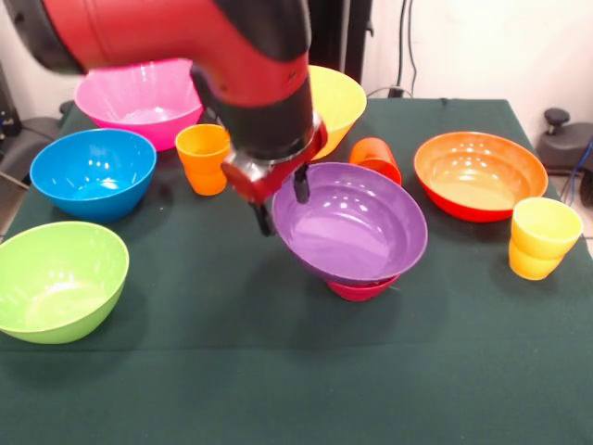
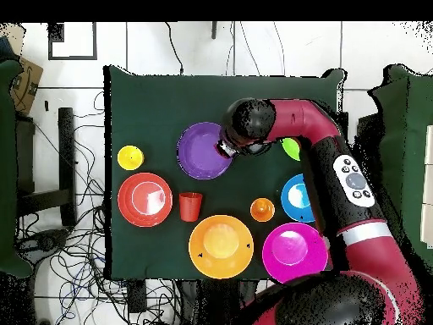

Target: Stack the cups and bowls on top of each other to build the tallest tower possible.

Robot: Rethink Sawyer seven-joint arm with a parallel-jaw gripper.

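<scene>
A wide purple bowl [image 1: 352, 222] sits slightly tilted on a small magenta-red bowl [image 1: 359, 289] near the table's middle, forming a two-piece tower. My gripper [image 1: 282, 204] is at the purple bowl's left rim, open, with one finger outside the rim and one inside. In the overhead view the gripper [image 2: 227, 148] is at the right edge of the purple bowl [image 2: 201, 151]. A ribbed orange cup [image 1: 204, 158] stands upright, a red-orange cup [image 1: 375, 158] lies on its side, and a ribbed yellow cup [image 1: 542, 236] stands at the right.
Pink bowl [image 1: 139, 97], blue bowl [image 1: 93, 171] and green bowl [image 1: 56, 278] line the left side. A yellow bowl [image 1: 338, 97] is behind my arm and an orange-red bowl [image 1: 480, 174] is at the right. The table's dark green cloth [image 1: 278, 371] reaches its edges.
</scene>
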